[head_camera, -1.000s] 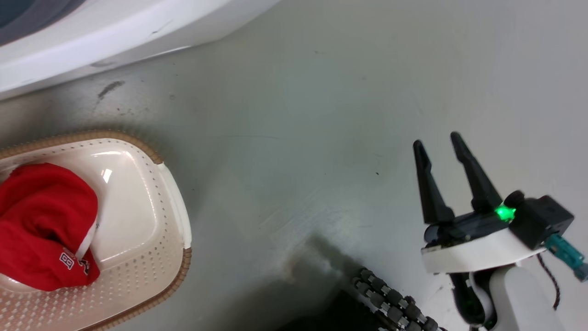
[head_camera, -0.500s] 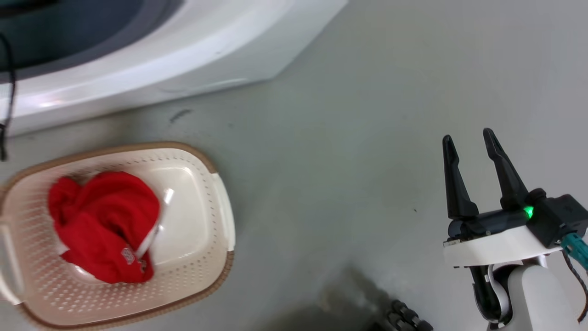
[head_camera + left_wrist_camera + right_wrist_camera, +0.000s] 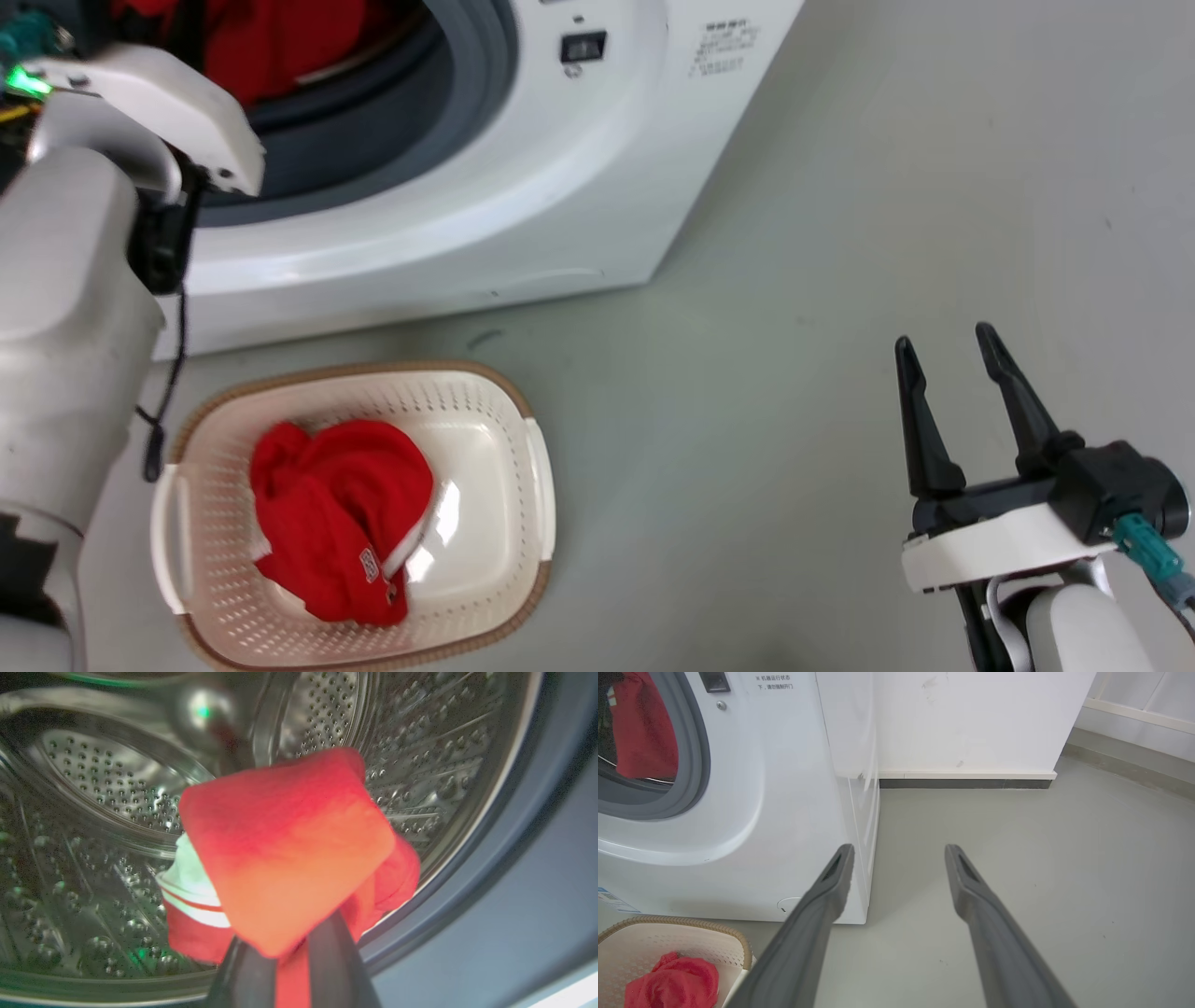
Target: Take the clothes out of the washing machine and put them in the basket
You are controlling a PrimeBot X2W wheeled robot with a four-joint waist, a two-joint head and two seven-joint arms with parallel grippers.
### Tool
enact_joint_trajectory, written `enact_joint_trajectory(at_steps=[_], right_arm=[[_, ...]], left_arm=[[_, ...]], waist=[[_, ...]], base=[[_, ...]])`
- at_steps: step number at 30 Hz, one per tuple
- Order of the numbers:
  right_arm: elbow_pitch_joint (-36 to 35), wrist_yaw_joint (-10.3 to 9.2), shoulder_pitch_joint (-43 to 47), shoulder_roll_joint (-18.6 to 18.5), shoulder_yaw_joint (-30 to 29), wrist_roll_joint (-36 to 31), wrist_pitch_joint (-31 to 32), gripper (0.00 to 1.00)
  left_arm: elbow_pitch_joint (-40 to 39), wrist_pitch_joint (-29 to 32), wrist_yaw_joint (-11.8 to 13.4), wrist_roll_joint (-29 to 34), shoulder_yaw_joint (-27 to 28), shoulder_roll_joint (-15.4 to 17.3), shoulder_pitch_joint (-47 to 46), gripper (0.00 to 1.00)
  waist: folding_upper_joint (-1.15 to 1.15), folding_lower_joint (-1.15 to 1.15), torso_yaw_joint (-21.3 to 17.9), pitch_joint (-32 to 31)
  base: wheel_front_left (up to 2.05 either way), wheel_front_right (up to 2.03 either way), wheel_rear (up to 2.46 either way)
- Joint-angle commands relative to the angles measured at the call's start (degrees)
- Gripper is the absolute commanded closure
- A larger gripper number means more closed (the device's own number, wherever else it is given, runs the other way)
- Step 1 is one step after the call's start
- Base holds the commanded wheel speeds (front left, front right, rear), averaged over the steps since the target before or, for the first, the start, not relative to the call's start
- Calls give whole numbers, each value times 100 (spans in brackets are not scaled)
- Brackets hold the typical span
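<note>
My left gripper (image 3: 287,956) is pinched shut on a red garment (image 3: 285,858), with a fold of it squeezed between my two dark fingers. The bulk bunches just beyond my fingertips, and a white striped cuff (image 3: 191,891) droops to their left. It sits inside the washing machine (image 3: 560,187), in front of the shiny perforated steel drum (image 3: 117,779), with the grey rubber ring (image 3: 537,788) to the right of my fingers. The cloth looks soft, light and floppy. I judge it will sag and trail, so a deep bite on a thick fold suits it, and it may snag on the rubber lip. A second garment (image 3: 336,513) lies crumpled in the cream, hole-dotted basket (image 3: 373,370) on the floor (image 3: 747,420). My right gripper (image 3: 945,341) is spread wide and holds nothing, with the basket well to its left.
</note>
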Motion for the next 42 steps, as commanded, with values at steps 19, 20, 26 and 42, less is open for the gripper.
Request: enact_joint_trajectory(at_steps=[19,20,26,42], right_arm=[[260,-6,474,-2,-150,-176,-13,0],[260,-6,474,-2,-150,-176,-13,0],[290,-6,573,-2,-213,-157,-13,0],[235,-6,392,-2,-213,-236,-13,0]], left_arm=[[-3436,-49,439,935,1424,-125,3326,100],[-3436,-49,439,935,1424,-125,3326,100],[-4544,9,523,852,1337,-114,4355,100],[-4315,1285,173,287,524,-213,5073,100]], waist=[[0,0,685,-1519],[0,0,685,-1519],[0,0,806,-1661],[0,0,712,-1255]], base=[[0,0,0],[0,0,0],[0,0,0],[0,0,0]])
